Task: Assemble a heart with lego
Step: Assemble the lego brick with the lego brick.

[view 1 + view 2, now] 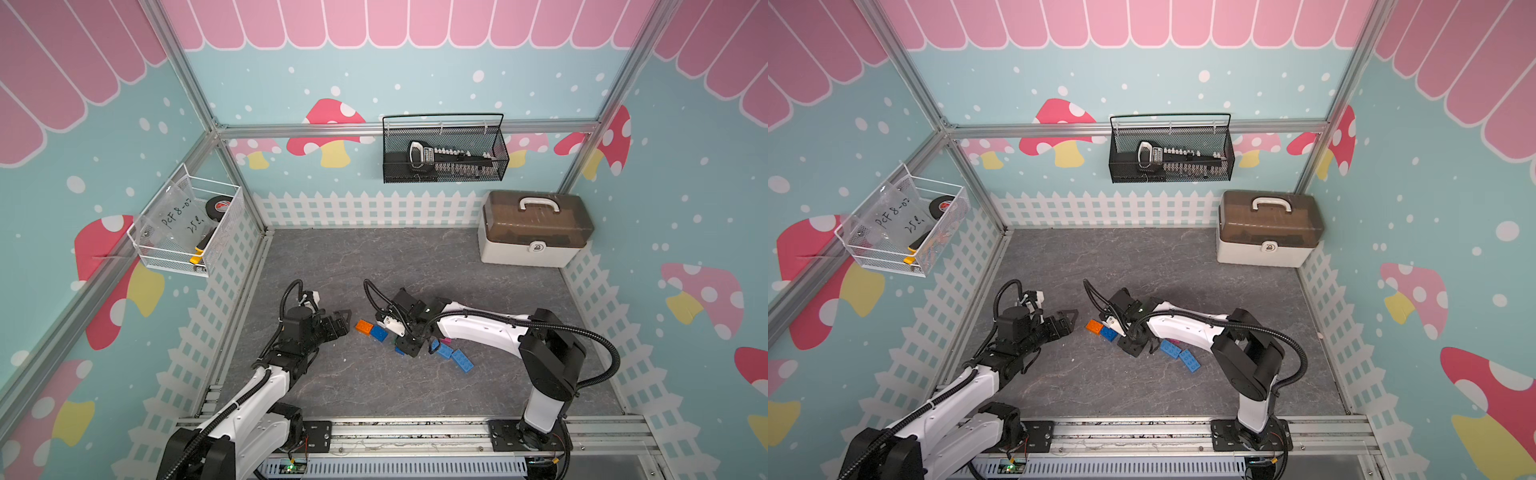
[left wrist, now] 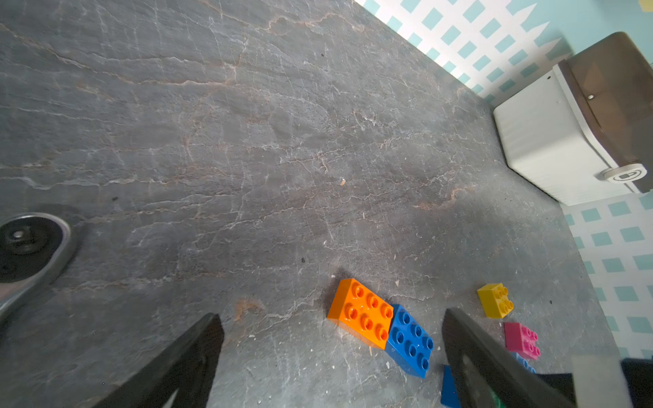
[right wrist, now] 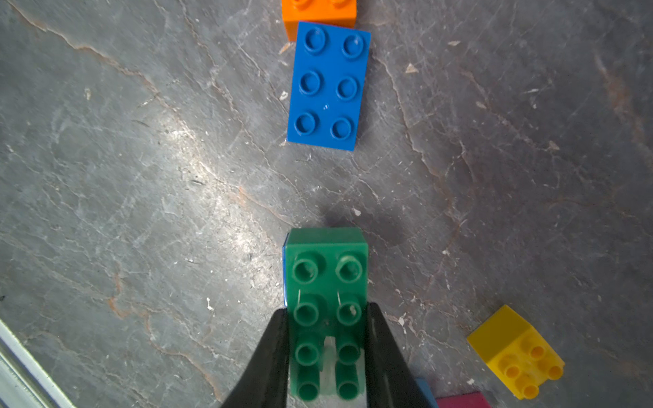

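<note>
The lego lies loose on the grey floor, and no heart shows in any view. An orange brick [image 1: 364, 326] [image 2: 362, 312] touches a dark blue brick [image 1: 379, 332] [image 3: 327, 86]. My left gripper [image 1: 347, 322] [image 2: 334, 323] stands open just left of them, holding nothing. My right gripper [image 1: 405, 347] [image 3: 327, 311] is shut on a green brick [image 3: 327, 282], low over the floor. A blue edge shows under that brick. Behind the right gripper lie a yellow brick [image 3: 516, 353], a pink brick [image 2: 521, 339] and two light blue bricks [image 1: 444, 351] [image 1: 462, 360].
A white toolbox [image 1: 536, 232] with a brown lid stands in the back right corner. A black wire basket [image 1: 444, 153] hangs on the back wall and a white one [image 1: 187, 232] on the left wall. A metal rail [image 1: 415, 432] runs along the front.
</note>
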`<state>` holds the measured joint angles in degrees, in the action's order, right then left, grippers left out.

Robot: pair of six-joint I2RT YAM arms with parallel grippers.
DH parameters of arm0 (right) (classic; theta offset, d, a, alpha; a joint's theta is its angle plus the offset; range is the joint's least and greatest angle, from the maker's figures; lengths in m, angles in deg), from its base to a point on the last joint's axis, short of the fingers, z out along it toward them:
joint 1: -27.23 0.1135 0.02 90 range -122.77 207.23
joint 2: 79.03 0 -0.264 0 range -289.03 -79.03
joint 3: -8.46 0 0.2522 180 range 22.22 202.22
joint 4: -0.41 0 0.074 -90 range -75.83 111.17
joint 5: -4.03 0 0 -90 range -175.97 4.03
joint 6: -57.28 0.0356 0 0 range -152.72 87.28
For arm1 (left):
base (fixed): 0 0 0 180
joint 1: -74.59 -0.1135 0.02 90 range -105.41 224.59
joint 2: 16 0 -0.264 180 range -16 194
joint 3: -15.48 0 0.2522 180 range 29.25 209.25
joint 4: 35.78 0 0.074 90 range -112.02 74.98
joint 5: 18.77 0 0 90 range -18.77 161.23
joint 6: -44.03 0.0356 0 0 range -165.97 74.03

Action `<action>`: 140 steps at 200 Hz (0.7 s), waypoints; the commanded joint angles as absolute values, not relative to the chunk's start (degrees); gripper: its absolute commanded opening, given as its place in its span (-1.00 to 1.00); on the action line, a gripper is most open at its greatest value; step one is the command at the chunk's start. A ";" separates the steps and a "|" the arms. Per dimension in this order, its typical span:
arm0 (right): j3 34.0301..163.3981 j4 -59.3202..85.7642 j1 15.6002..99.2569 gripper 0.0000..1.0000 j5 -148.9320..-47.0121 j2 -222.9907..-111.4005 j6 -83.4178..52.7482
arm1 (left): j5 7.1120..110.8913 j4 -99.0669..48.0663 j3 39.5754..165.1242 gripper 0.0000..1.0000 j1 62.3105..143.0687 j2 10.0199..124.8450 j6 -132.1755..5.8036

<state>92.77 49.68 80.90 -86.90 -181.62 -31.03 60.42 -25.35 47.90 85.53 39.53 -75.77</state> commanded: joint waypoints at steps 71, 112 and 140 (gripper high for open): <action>90.90 47.54 81.07 -0.51 -88.21 -183.88 -30.35 | 59.00 -26.52 48.71 0.92 85.29 40.43 -75.85; 89.01 47.91 81.06 -0.51 -87.40 -182.03 -29.83 | 59.07 -26.30 48.84 0.93 85.16 40.43 -75.59; 87.82 47.97 81.27 -0.51 -87.08 -181.09 -29.47 | 58.93 -26.25 48.93 0.93 85.38 40.68 -75.50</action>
<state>90.54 45.29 80.90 -87.49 -181.05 -29.98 59.57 -25.70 47.90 85.53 40.43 -75.72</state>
